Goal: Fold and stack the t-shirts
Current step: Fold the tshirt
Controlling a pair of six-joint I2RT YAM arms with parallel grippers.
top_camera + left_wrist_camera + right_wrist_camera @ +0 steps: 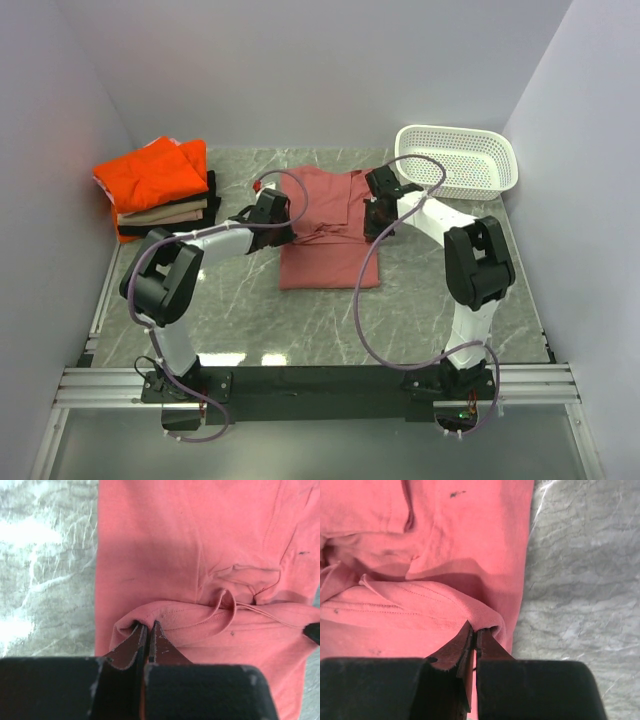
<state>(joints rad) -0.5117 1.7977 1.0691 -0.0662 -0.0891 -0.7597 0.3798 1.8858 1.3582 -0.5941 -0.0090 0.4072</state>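
Left gripper and right gripper pinch salmon shirt edges.

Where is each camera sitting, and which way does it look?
Top camera: high above and behind the arms, looking down on the grey marbled table; both whole arms show, bases at the bottom.
Left wrist camera: rides on the left arm, looking forward past the left gripper, which is shut on a fold of the soft salmon-red cloth t-shirt.
Right wrist camera: rides on the right arm, looking past the right gripper, shut on the shirt's opposite edge.
Shared: all three see that shirt lying on the marbled table.
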